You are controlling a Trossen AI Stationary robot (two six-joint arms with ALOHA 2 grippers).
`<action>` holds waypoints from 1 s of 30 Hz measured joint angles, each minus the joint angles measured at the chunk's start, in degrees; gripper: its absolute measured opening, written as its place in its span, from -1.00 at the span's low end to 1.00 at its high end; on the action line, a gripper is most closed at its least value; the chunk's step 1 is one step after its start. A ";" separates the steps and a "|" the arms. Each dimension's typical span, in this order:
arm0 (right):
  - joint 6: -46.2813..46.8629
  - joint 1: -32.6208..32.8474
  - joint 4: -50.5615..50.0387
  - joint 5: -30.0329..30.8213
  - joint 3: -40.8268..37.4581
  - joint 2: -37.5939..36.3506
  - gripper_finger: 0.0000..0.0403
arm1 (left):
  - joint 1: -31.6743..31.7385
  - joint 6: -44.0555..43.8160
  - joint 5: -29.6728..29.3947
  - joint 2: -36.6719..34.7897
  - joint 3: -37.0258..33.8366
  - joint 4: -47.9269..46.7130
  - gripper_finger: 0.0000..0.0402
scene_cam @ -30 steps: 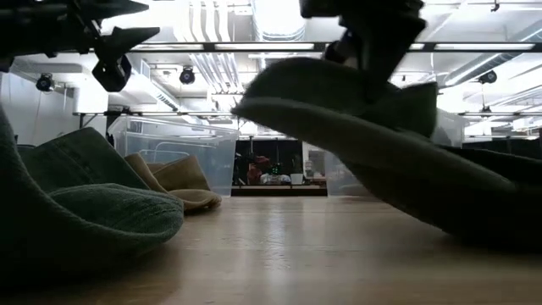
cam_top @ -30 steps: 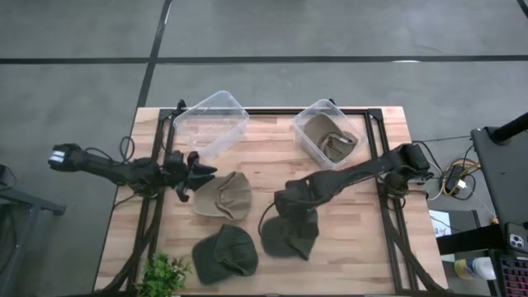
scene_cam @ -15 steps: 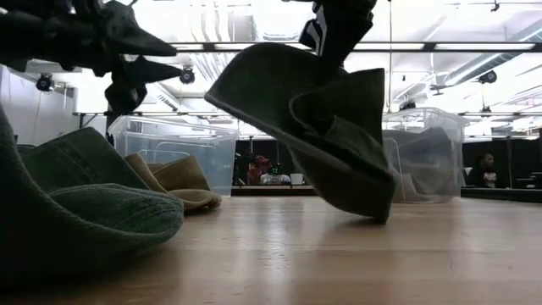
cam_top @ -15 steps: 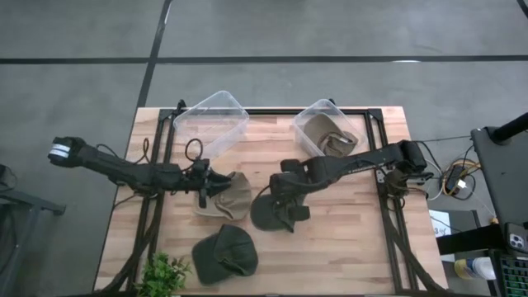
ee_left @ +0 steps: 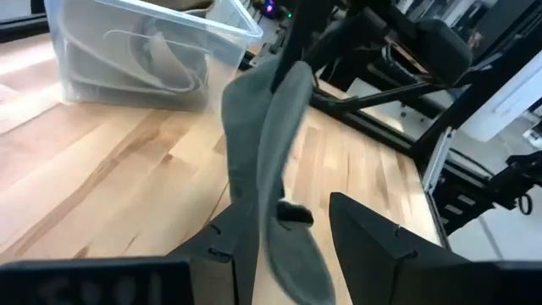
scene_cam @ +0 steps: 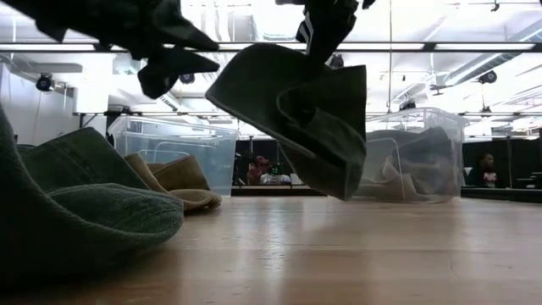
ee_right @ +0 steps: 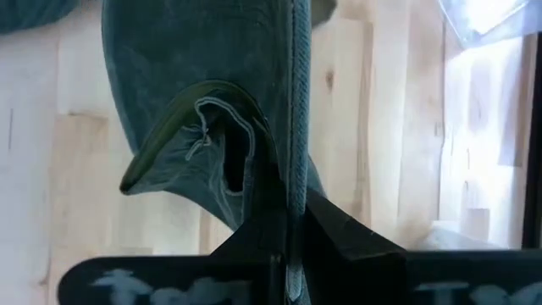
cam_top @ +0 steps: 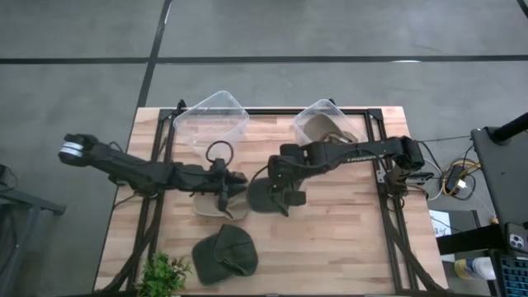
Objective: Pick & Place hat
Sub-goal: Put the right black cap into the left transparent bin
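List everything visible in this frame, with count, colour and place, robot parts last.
Held hat: one, dark green, hanging clear of the table at its centre.
Tan hat: one, on the table under the left gripper.
Green hat: one, dark green, at the table's near edge.
Bins: two, clear plastic; the left bin looks empty, the right bin holds a tan hat.
Plant: one, green, near-left corner.
Table: one, light wood.
Left gripper: open, above the tan hat.
Right gripper: shut on the held hat.
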 joint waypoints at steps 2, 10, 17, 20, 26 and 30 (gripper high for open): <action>-0.13 -0.10 -0.74 -0.04 0.00 0.00 -0.94 | 0.00 -0.44 0.01 1.67 2.07 -2.13 -0.31; -1.01 0.08 -2.00 -0.09 0.00 0.00 -0.94 | 0.02 -0.29 -1.91 5.65 5.90 -4.34 -0.31; -1.99 0.12 -1.93 0.46 0.00 -0.02 -0.94 | 0.25 -0.91 -2.35 7.93 6.78 -4.59 -0.31; -2.60 0.14 -1.91 0.79 0.00 -0.04 -0.94 | 0.60 -1.32 -2.37 8.82 6.70 -5.44 -0.31; -3.28 0.40 -1.90 0.86 0.78 -0.04 -0.94 | 1.46 -2.51 -2.35 10.07 7.06 -5.73 -0.31; -3.34 0.38 -1.96 0.98 1.65 -0.13 -0.94 | 2.18 -3.52 -1.67 10.10 7.40 -5.95 -0.36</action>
